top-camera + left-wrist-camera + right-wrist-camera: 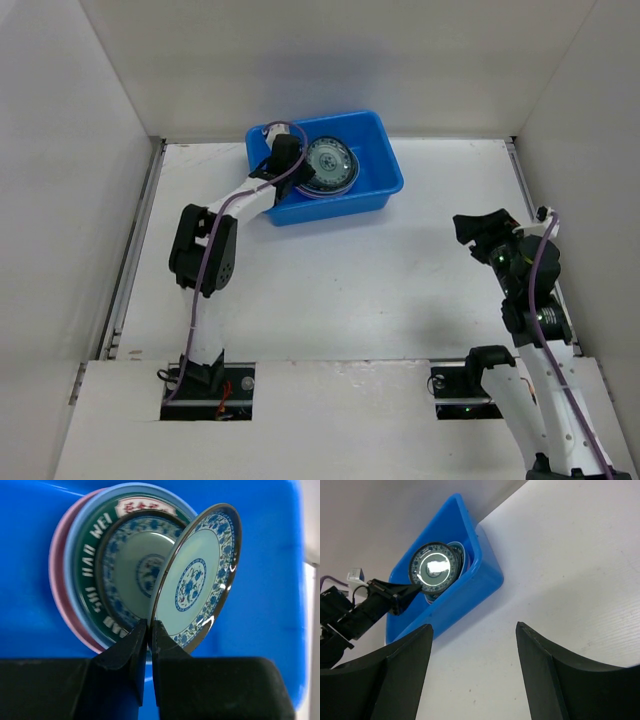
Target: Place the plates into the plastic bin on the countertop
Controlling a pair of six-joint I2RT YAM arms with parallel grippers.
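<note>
The blue plastic bin (370, 170) stands at the back of the white countertop (330, 280). My left gripper (149, 626) reaches into the bin and is shut on the rim of a small teal patterned plate (197, 577), holding it tilted over a stack of plates (107, 577). The stack shows another teal plate on a dark-rimmed plate, with light blue and pink rims beneath. The held plate also shows in the top view (328, 165) and in the right wrist view (434, 568). My right gripper (475, 675) is open and empty above the countertop at the right.
White walls (80, 150) bound the countertop on the left, back and right. The bin (465, 587) sits close to the back wall. My right arm (520, 270) stands over the right side of the countertop.
</note>
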